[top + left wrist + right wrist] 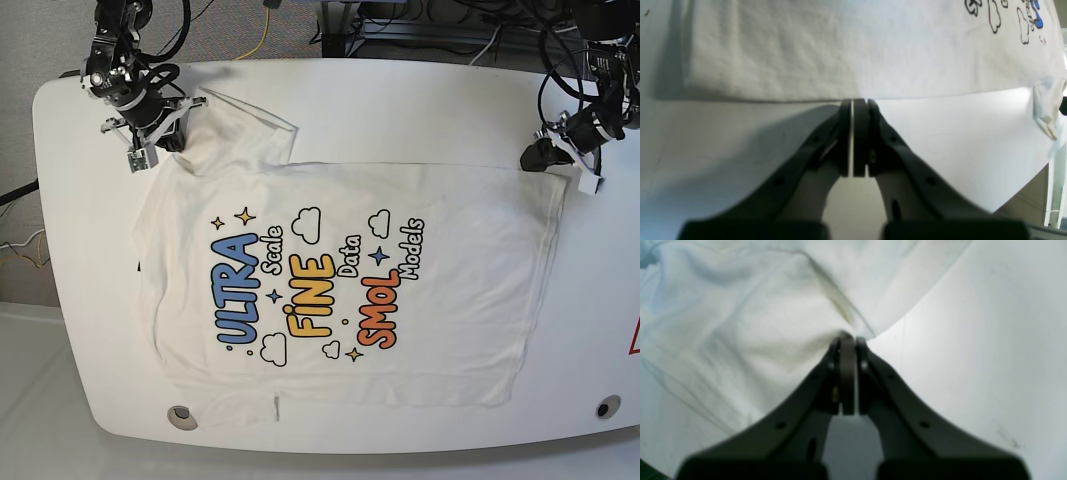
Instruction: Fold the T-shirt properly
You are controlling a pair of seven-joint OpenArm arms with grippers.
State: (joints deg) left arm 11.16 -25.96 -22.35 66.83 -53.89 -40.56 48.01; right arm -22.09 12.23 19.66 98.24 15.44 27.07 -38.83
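Observation:
The white T-shirt (450, 300) lies spread print-up on the white table (400, 110), with "ULTRA Scale FINE Data SMOL Models" showing. My left gripper (533, 157) is at the shirt's far right corner. In the left wrist view it (856, 100) is shut on the straight edge of the T-shirt (806, 50). My right gripper (183, 138) is at the far left, by the bunched sleeve. In the right wrist view it (850, 338) is shut on a pinched fold of the T-shirt (740, 323).
The table has rounded corners and two round holes near its front edge (180, 415) (603, 408). Cables (400, 25) hang behind the far edge. Bare table top (400, 110) lies between the two arms beyond the shirt.

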